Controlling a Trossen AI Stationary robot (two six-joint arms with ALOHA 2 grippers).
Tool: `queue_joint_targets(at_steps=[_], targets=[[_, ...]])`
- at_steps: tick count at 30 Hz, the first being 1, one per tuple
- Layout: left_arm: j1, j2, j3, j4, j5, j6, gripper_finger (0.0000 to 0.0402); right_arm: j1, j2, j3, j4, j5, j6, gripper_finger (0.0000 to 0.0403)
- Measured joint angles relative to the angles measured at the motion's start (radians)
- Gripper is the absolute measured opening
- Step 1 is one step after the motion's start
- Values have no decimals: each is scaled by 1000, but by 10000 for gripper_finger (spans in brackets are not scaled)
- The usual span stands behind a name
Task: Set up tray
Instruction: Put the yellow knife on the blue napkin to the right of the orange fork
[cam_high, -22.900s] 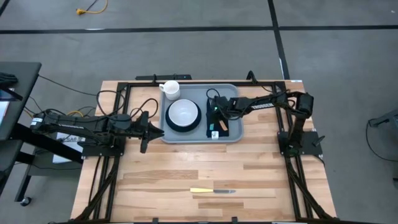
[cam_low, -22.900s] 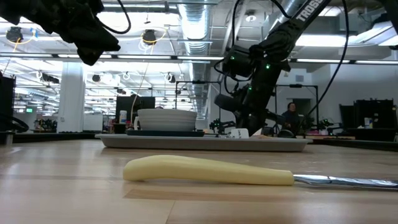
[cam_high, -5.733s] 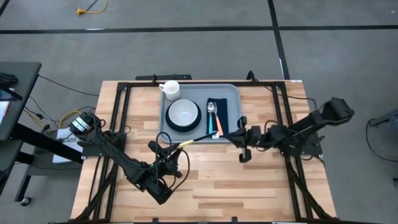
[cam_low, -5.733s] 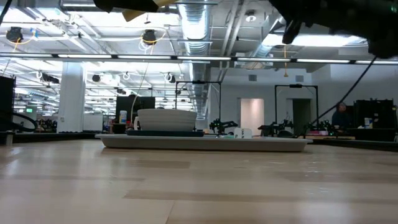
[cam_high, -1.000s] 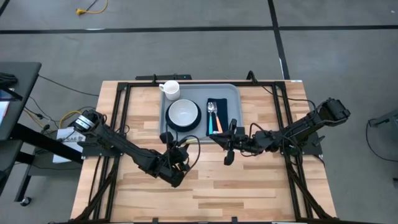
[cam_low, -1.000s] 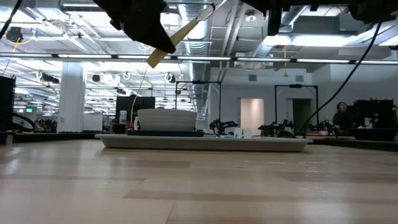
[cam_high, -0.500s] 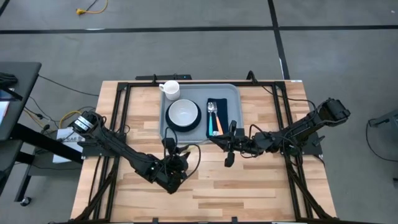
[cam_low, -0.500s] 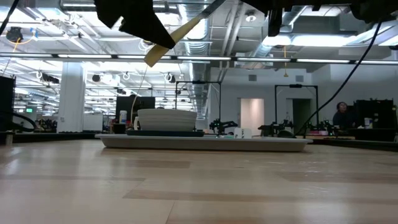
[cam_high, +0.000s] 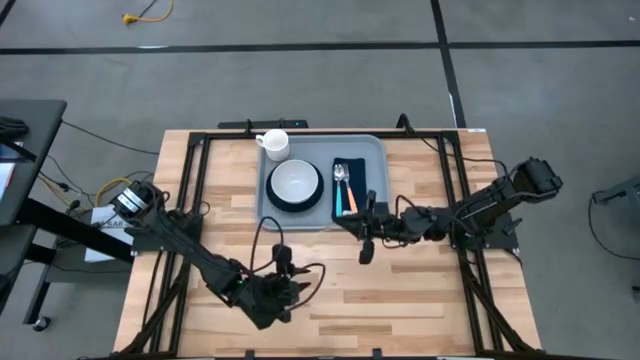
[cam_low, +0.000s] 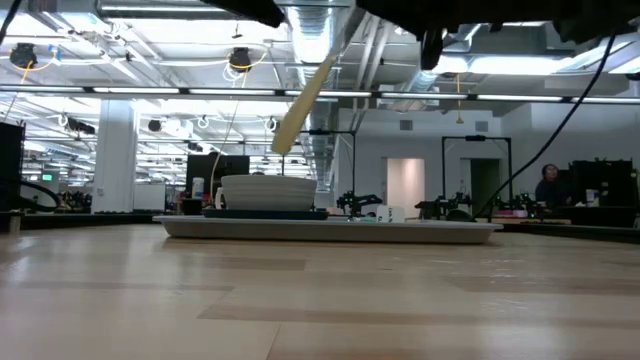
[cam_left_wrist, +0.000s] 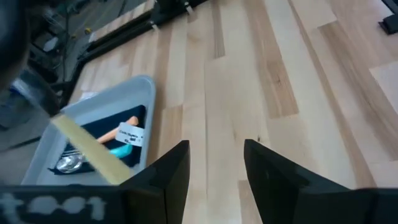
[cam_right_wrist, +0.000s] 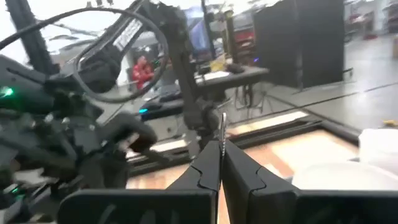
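Note:
The knife has a pale yellow handle (cam_low: 300, 100) and a thin metal blade. It is in the air near the near edge of the light grey-blue tray (cam_high: 372, 150). My right gripper (cam_high: 345, 222) is shut on the knife's blade end. My left gripper (cam_high: 281, 258) is open and empty over the table's middle, nearer than the knife. Its fingers (cam_left_wrist: 180, 165) point right across the bare table, and the handle (cam_left_wrist: 87, 149) shows ahead of them. On the tray stand a white mug (cam_high: 273, 143), a white bowl on a dark plate (cam_high: 295, 182), and a navy napkin with a spoon and an orange utensil (cam_high: 348, 185). My right gripper pinches the knife's blade (cam_right_wrist: 222, 127) between its two shut fingers. The blade shows edge-on past the fingertips. The fingers come about level from the table's right side. The knife is lifted clear of the table, and its handle (cam_low: 296, 110) slants down away from the gripper.
Bare wooden tabletop (cam_high: 400, 300) lies between the tray and the near edge. Black frame rails run along the table's left and right sides (cam_high: 465, 290). Cables hang around my left arm (cam_high: 300, 270).
My left gripper has let go of the knife's handle and drawn back toward the table's near edge. The knife stays in my right gripper. Its handle now hangs steeper and farther right in the low view.

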Motion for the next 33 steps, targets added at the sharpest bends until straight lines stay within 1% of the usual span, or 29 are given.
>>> queue_joint_targets(at_steps=[4, 6, 8, 10, 12, 14, 17, 19, 21, 23, 25, 26, 28, 30, 31, 33], targets=[[-31, -10, 0, -13, -26, 4, 142, -54, -9, 11, -83, -60, 41, 0], [-47, -13, 0, -33, -20, 57, 142, -95, -49, 26, -211, -112, 73, 0], [-65, -13, 0, -79, 25, 150, 142, -156, -92, 67, -386, -201, 126, 0], [-69, -13, 0, -97, 105, 228, 142, -236, -138, 106, -592, -302, 179, 0], [-67, -32, 0, -116, 186, 255, 142, -323, -165, 153, -743, -407, 215, 0], [-44, -77, 0, -134, 247, 258, 142, -418, -194, 190, -854, -556, 233, 0], [3, -166, 0, -190, 322, 255, 142, -569, -208, 234, -927, -825, 257, 0], [36, -232, 0, -206, 389, 262, 142, -675, -206, 253, -976, -995, 257, 0], [70, -303, 0, -203, 455, 292, 142, -776, -189, 262, -1009, -1130, 257, 0], [108, -368, 1, -184, 530, 325, 142, -869, -155, 261, -1065, -1234, 247, 0], [150, -422, -4, -165, 619, 340, 142, -938, -112, 260, -1109, -1293, 206, 0], [173, -450, -22, -117, 675, 346, 142, -966, -86, 260, -1117, -1306, 185, 0], [215, -509, -96, 0, 803, 354, 142, -1011, -28, 260, -1118, -1329, 150, 0], [256, -560, -205, 137, 933, 357, 142, -1052, 34, 259, -1087, -1372, 132, 0], [277, -587, -263, 182, 970, 355, 142, -1070, 62, 259, -1058, -1398, 129, 0], [315, -641, -382, 293, 981, 323, 142, -1105, 113, 259, -1003, -1435, 128, 0]])
